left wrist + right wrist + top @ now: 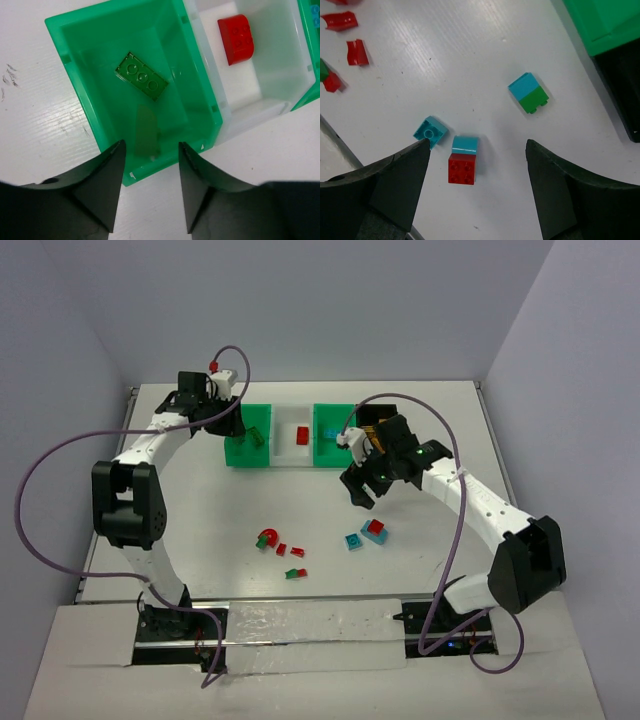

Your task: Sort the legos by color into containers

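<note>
My left gripper (228,426) hangs open and empty over the near wall of the left green bin (238,453). In the left wrist view (150,144) that bin (75,75) holds a green brick (141,75). The white bin (270,95) beside it holds a red brick (235,39). My right gripper (358,495) is open and empty above the table. In the right wrist view (477,142) a red-on-cyan brick (461,167) lies between its fingers, a cyan brick (430,131) is by the left fingertip, and a cyan-green brick (528,93) lies further off.
The right green bin (322,452) holds a cyan piece (330,430); the black bin (620,85) sits beyond it, mostly hidden by my right arm. Small red pieces (290,551), a red-green arch (268,538) and a green-red brick (295,573) lie at table centre.
</note>
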`<state>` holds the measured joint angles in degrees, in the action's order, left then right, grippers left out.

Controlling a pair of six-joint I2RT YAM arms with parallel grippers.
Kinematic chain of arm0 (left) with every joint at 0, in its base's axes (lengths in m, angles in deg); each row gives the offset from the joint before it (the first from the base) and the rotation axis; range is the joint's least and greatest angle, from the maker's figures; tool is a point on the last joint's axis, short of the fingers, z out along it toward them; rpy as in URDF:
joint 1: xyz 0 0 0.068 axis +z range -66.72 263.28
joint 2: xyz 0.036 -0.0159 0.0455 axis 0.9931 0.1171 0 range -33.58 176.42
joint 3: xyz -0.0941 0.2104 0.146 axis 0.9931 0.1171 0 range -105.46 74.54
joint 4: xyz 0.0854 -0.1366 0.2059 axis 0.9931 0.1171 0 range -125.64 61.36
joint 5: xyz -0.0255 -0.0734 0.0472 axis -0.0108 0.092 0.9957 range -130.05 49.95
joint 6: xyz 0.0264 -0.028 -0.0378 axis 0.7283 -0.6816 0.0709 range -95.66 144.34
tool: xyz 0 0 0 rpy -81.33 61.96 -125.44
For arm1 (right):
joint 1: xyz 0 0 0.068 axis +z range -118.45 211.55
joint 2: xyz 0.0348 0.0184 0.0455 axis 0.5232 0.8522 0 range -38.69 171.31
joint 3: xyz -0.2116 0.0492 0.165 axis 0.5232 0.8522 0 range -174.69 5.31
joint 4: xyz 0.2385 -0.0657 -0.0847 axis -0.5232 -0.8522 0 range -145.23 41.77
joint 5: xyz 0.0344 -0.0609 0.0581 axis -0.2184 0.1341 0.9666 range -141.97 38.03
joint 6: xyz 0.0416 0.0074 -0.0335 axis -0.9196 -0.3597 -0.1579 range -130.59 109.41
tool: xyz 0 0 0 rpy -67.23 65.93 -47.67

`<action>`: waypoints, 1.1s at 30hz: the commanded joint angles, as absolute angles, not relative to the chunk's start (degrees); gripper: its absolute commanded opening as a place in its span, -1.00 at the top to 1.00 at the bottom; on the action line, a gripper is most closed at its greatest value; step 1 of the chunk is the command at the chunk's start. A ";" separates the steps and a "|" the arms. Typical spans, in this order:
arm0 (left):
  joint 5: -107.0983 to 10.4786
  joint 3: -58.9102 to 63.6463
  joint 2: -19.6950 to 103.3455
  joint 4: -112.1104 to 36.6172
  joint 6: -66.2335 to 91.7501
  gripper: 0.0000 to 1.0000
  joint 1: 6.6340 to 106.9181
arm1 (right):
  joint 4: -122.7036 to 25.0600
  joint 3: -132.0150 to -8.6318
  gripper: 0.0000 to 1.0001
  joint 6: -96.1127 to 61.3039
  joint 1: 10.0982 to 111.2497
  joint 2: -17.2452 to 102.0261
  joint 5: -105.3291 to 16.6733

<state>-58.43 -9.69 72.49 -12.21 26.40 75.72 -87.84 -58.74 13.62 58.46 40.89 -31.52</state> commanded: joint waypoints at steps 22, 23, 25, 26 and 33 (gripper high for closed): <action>-74.15 -13.18 61.38 -7.25 25.46 -0.99 75.72 | -87.02 -48.31 -0.60 40.12 75.31 48.31 -32.56; -74.15 -13.04 60.96 -7.20 25.58 -0.99 75.72 | -85.99 -47.92 -0.62 40.17 75.50 49.04 -32.93; -74.15 -12.94 60.41 -6.91 25.72 -0.99 75.72 | -84.45 -47.50 -0.63 40.40 75.90 50.29 -33.41; -74.15 -12.95 60.22 -6.78 25.74 -0.99 75.72 | -83.93 -47.33 -0.63 40.57 76.08 50.99 -33.61; -74.41 -12.56 59.72 -7.03 25.48 -0.98 75.72 | -82.12 -45.85 -0.26 41.92 76.94 53.07 -34.65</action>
<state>-72.52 -12.49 61.88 -7.46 26.03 75.81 -85.07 -46.71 40.21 76.11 52.50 -33.79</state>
